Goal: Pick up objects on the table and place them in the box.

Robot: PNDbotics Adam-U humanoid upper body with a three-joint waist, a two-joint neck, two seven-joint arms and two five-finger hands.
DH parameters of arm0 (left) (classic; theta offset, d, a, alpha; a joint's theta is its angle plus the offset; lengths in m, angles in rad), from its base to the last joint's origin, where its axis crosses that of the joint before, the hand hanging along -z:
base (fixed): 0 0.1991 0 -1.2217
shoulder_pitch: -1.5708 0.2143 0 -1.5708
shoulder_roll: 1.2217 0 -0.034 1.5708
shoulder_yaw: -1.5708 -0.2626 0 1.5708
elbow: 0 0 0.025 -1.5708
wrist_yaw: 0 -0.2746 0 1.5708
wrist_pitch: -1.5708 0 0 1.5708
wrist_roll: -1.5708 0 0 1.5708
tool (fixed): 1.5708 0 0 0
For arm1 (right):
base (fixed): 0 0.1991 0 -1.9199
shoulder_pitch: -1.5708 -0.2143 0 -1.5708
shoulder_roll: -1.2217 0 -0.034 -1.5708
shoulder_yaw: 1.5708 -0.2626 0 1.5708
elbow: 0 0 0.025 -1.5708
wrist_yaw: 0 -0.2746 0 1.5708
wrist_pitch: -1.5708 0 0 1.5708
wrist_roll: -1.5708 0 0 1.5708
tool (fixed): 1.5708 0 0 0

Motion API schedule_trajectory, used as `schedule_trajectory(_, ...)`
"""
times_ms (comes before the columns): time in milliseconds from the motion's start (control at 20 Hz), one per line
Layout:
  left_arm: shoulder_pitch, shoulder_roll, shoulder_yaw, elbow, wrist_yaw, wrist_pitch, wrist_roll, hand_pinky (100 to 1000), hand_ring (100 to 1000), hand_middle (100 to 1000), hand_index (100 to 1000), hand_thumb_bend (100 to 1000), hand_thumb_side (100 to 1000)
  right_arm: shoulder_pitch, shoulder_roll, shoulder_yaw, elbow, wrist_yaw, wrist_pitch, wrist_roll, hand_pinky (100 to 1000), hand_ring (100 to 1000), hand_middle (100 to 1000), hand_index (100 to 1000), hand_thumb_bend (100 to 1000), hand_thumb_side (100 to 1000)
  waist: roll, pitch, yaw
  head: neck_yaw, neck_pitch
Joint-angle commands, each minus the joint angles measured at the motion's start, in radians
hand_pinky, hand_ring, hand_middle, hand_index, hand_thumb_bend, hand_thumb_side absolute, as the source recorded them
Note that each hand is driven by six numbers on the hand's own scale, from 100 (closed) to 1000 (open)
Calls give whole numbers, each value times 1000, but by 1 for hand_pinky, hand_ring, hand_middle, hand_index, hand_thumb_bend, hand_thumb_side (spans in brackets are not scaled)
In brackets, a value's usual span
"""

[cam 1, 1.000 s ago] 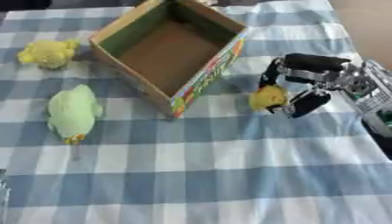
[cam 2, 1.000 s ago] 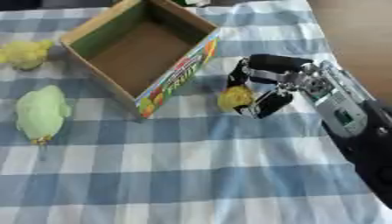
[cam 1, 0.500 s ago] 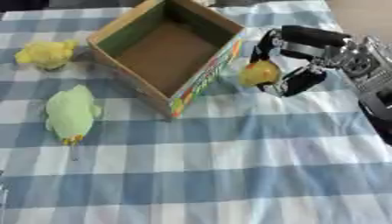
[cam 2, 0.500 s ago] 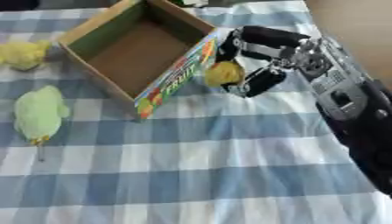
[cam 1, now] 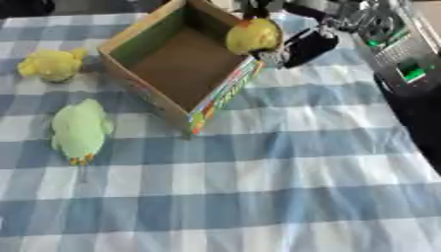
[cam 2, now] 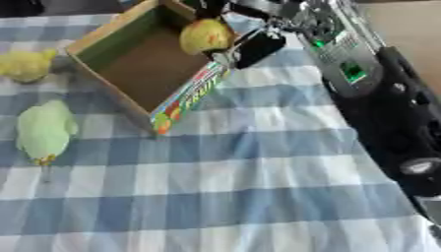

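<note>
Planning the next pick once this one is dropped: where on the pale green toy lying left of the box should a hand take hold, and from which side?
Take the green toy across its rounded middle, coming straight down from above. It lies flat and lengthwise on the cloth, wider than its narrow orange-tipped lower end, with bare cloth on both long sides for fingers and thumb. The left hand is out of view; the right hand holds a yellow toy over the box.

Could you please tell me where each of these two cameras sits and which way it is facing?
Left eye view: in the robot's head, looking down at the checked table; the right hand enters from the upper right, holding a yellow toy over the box.
Right eye view: beside it, facing the same way, showing more of the right forearm.
Shared: the box, a green toy, another yellow toy.
</note>
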Motion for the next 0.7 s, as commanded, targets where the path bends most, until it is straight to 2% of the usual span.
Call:
schedule_trajectory(50,-4,6,-3,-17,6,-2,-7,474,591,603,735,100,792,-43,55,-15,31,32,1,6,724,704,313,603,100,100,1,-25,4,-10,-7)
schedule_trajectory(350,-5,4,-9,-17,10,-3,-14,474,591,603,735,100,792,-94,174,-44,152,133,-13,22,730,713,328,614,100,100,2,-24,16,-27,-7)
schedule_trajectory(700,-9,2,-14,-17,15,-4,-20,474,592,603,735,100,792,-140,274,-88,332,263,-48,18,736,723,345,627,100,100,2,-18,30,-43,-14)
